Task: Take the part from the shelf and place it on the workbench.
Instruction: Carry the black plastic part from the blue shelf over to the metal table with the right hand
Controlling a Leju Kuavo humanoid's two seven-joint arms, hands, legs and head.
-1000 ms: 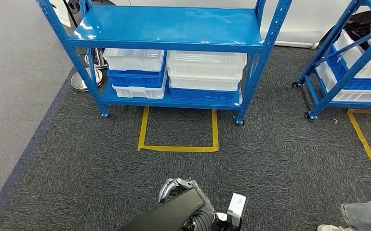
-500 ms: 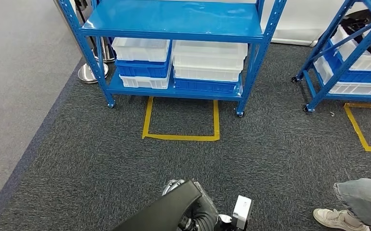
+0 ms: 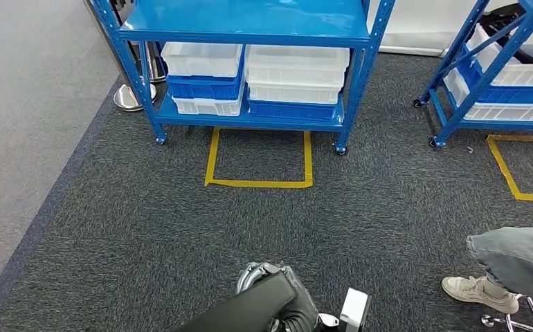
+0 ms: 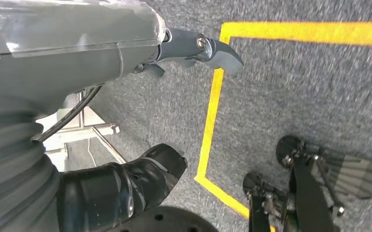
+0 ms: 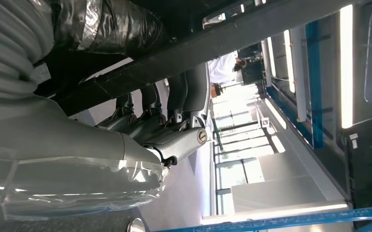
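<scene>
At the bottom of the head view my right hand grips a long black part, held low in front of my body. The right wrist view shows the right hand from close behind, its dark fingers curled around the black part. My left hand hangs over the carpet with its thumb stretched out and nothing in it. The blue shelf stands ahead, at the top of the head view, some way across the carpet.
White and blue bins fill the shelf's lower level. A yellow tape square marks the floor before it. A second blue shelf stands at the right. A person's leg and shoe are near, at the lower right.
The whole picture has shifted: the shelf sits farther up and away, so the camera has moved back. A person's leg and shoe have come further in at the lower right. The part stays in my right hand.
</scene>
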